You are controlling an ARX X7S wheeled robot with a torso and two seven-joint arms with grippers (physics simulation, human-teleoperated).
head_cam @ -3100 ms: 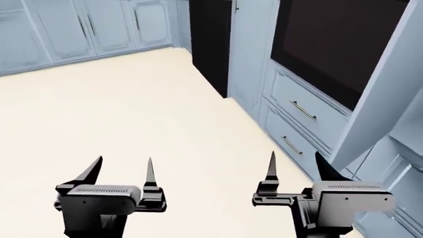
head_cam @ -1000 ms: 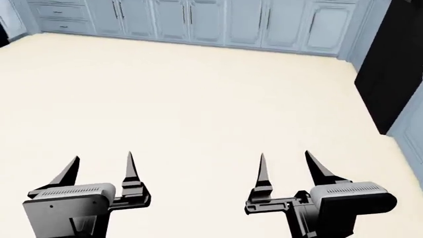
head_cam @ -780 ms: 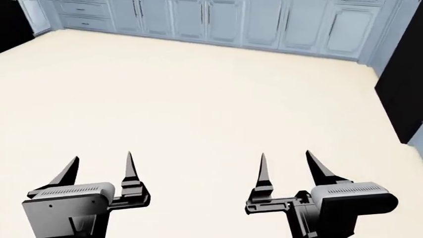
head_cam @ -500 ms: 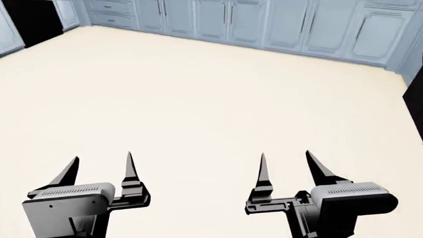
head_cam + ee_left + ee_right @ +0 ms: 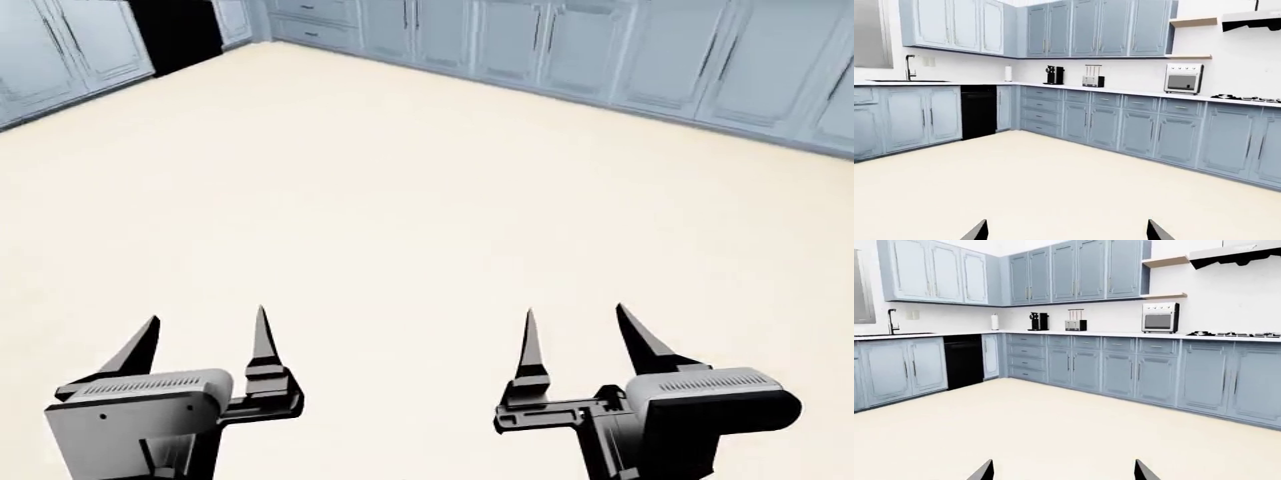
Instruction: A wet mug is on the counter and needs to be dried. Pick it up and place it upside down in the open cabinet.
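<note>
Over bare floor (image 5: 400, 180), short of the bench (image 5: 1121, 334), we hold the left pincer (image 5: 200, 335) and right pincer (image 5: 577, 330) spread and empty. No mug or open cabinet shows; every step remains.

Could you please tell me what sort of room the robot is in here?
It looks like a home kitchen: blue-grey cabinets line the walls above a white counter holding a toaster oven and coffee maker, with a faucet near the corner.
</note>
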